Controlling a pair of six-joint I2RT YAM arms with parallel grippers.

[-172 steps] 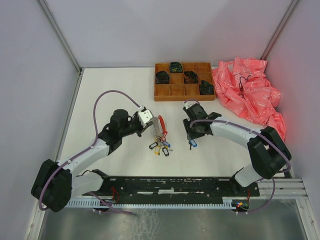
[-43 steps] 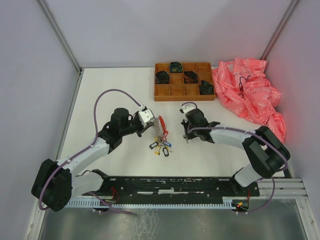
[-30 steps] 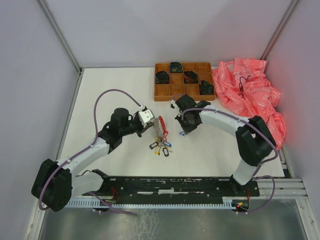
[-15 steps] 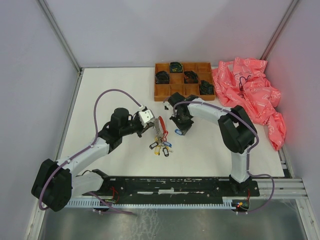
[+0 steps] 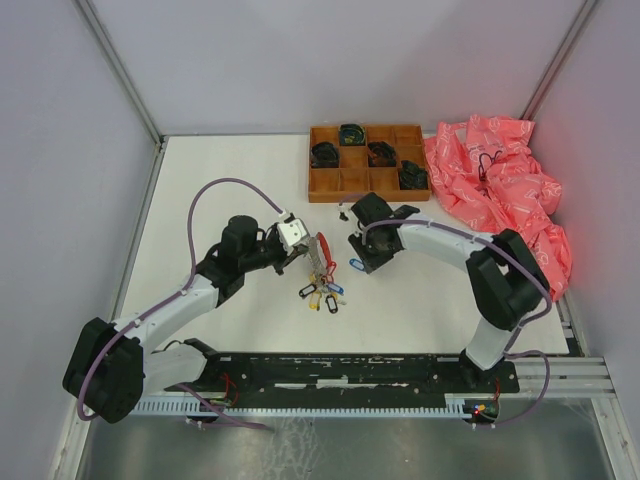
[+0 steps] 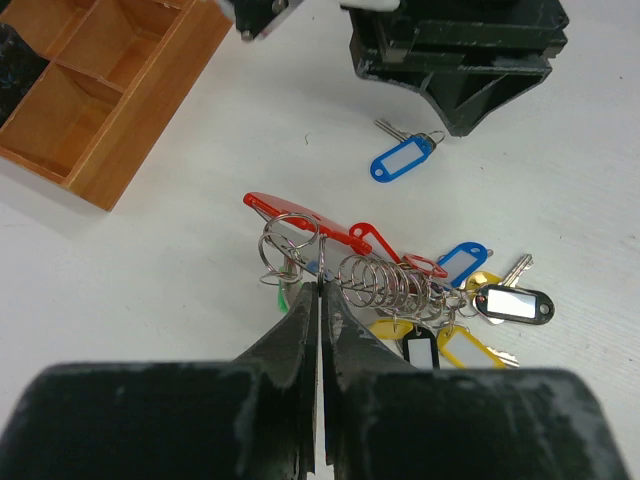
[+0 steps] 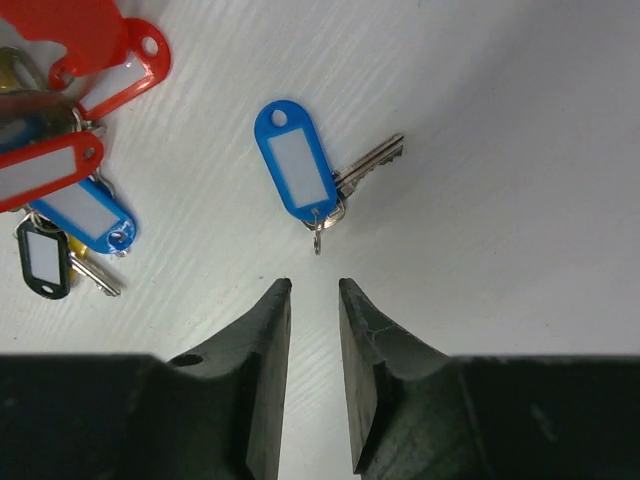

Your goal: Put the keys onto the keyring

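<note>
We find the silvery blue-tagged metal key [image 7: 300, 165] on the white table [image 5: 230, 180], just right of the silvery wire keyring [image 6: 385, 285]. Behind both sits the brown wooden compartment tray [image 5: 340, 195], seemingly holding dark coiled items [image 5: 325, 153]; crumpled pink plastic [image 5: 500, 190] lies to its right.

Wooden tray [image 5: 355, 181] holding dark coils [image 5: 325, 154] sits beside crumpled pink sheet [image 5: 500, 185].

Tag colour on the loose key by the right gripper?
Blue plastic tag, clearest in right wrist view.
</note>
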